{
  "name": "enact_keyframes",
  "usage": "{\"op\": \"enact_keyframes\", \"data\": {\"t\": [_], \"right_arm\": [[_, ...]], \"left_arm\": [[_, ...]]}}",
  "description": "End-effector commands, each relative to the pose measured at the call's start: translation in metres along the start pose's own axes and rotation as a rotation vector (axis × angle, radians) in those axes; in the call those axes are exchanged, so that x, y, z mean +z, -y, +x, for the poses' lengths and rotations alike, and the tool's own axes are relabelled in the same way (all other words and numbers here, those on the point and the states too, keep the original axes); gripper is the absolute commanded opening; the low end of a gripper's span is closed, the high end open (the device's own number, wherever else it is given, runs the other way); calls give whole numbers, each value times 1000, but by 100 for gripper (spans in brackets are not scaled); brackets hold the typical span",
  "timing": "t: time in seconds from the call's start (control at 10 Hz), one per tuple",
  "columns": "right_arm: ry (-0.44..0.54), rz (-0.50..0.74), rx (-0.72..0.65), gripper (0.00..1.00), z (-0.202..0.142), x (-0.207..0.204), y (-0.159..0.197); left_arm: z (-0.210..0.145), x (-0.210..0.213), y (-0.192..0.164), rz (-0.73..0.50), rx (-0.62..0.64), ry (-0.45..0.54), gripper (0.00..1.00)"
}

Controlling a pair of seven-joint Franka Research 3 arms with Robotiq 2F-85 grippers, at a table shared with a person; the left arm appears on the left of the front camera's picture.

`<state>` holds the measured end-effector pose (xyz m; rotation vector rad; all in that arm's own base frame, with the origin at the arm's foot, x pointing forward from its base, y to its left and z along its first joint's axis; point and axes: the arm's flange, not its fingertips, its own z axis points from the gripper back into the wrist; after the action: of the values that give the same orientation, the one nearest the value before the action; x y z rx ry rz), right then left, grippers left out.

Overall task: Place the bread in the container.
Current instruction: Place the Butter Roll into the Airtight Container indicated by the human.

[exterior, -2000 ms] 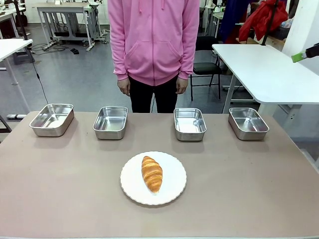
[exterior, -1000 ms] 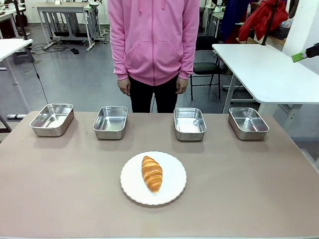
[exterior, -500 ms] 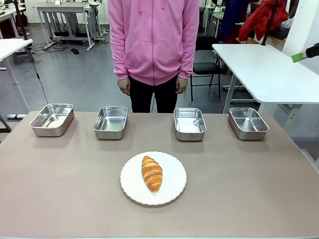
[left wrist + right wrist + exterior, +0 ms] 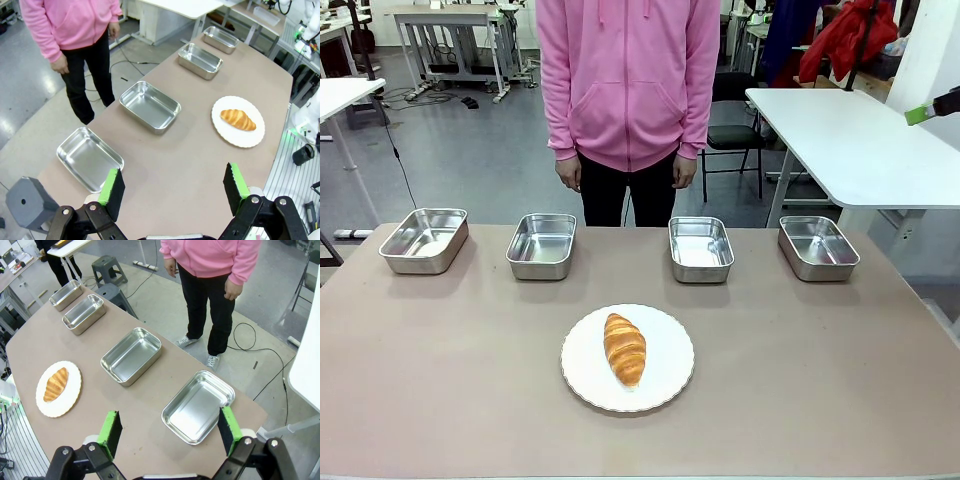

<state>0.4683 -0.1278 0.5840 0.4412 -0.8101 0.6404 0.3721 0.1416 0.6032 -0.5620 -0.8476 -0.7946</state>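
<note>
Glossy, ridged croissant (image 4: 625, 348) on round white plate (image 4: 672, 372); four shiny round-cornered steel trays (image 4: 542, 245) beyond; left gripper (image 4: 172, 187) and right gripper (image 4: 167, 427) released, empty.

Four trays (image 4: 420, 262), one croissant (image 4: 625, 348), one plate (image 4: 666, 345)

Left claw (image 4: 172, 192): bare tabletop (image 4: 175, 155) straight ahead, passable. Obstacles: steel tray (image 4: 89, 158) ahead-left; plate (image 4: 240, 140) bearing croissant (image 4: 238, 119) farther ahead-right. Right claw (image 4: 167, 432): second steel tray (image 4: 198, 406) directly ahead, just beyond fingertips.
</note>
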Motion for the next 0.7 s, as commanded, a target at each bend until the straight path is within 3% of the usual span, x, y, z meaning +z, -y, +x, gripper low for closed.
{"op": "enact_keyframes", "data": {"t": [0.0, 0.6], "right_arm": [[9, 3, 3, 100, 1, 0, -1], [9, 3, 3, 100, 1, 0, -1]], "left_arm": [[0, 2, 0, -9, -1, 6, 100], [0, 2, 0, -9, -1, 6, 100]]}}
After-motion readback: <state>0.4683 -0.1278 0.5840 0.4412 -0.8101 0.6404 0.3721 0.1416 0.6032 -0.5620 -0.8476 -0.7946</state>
